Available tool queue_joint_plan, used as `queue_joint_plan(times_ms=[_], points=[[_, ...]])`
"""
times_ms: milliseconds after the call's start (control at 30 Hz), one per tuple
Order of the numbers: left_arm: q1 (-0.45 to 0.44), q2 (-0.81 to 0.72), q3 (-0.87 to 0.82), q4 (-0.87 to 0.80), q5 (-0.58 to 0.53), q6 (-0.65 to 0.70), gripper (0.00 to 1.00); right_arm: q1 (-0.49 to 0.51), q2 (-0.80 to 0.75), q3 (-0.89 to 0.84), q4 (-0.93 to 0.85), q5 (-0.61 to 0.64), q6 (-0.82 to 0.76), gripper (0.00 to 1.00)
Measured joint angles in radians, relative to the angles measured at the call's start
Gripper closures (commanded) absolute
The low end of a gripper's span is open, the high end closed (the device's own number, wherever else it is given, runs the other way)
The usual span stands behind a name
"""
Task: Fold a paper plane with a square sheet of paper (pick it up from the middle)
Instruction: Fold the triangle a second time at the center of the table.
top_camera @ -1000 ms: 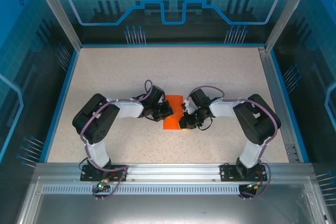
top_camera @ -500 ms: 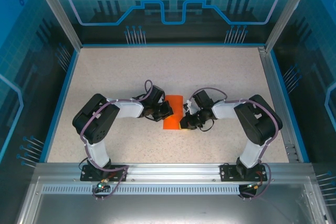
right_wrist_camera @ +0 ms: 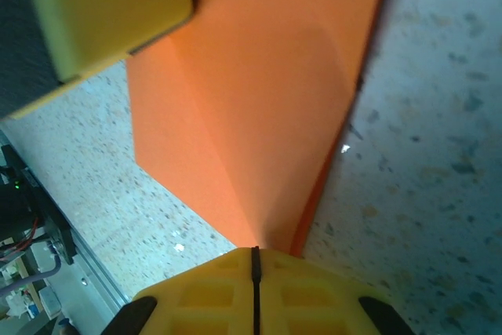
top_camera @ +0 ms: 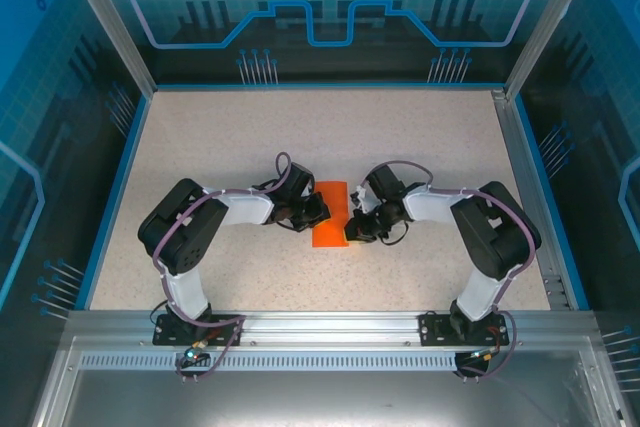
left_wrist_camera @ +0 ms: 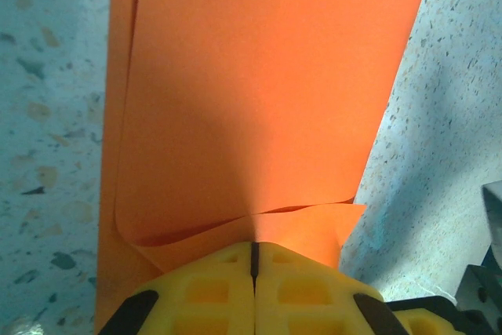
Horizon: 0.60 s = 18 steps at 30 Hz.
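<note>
The square sheet of paper (top_camera: 330, 211) is bright orange and lies folded into a narrow strip in the middle of the table, between my two grippers. My left gripper (top_camera: 317, 215) is at its left edge. In the left wrist view its yellow jaws (left_wrist_camera: 253, 247) are shut, and the layered edge of the sheet (left_wrist_camera: 259, 100) is drawn into their tips. My right gripper (top_camera: 352, 231) is at the sheet's near right corner. There the yellow jaws (right_wrist_camera: 254, 253) are shut where the creased paper (right_wrist_camera: 259, 115) narrows into them. The left gripper's finger (right_wrist_camera: 102, 13) sits over the sheet's left edge.
The speckled tabletop (top_camera: 230, 137) stretches around the arms inside a blue-edged frame (top_camera: 120, 187). An aluminium rail (top_camera: 320, 325) carries both arm bases at the near edge. Clear blue panels wall in the back and sides.
My right arm has shifted slightly right, drawing outward from the sheet's middle. The left arm and the sheet have stayed put.
</note>
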Motion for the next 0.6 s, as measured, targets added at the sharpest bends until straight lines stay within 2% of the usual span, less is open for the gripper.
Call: queue_joint_plan(times_ms=[233,600], points=[[0.000,0.000,0.000,0.000,0.000,0.000,0.94,0.017,0.022,0.066,0.005,0.001,0.015,0.93],[0.000,0.000,0.000,0.001,0.003,0.008,0.90,0.019,0.087,0.069,0.000,0.023,0.018,0.96]])
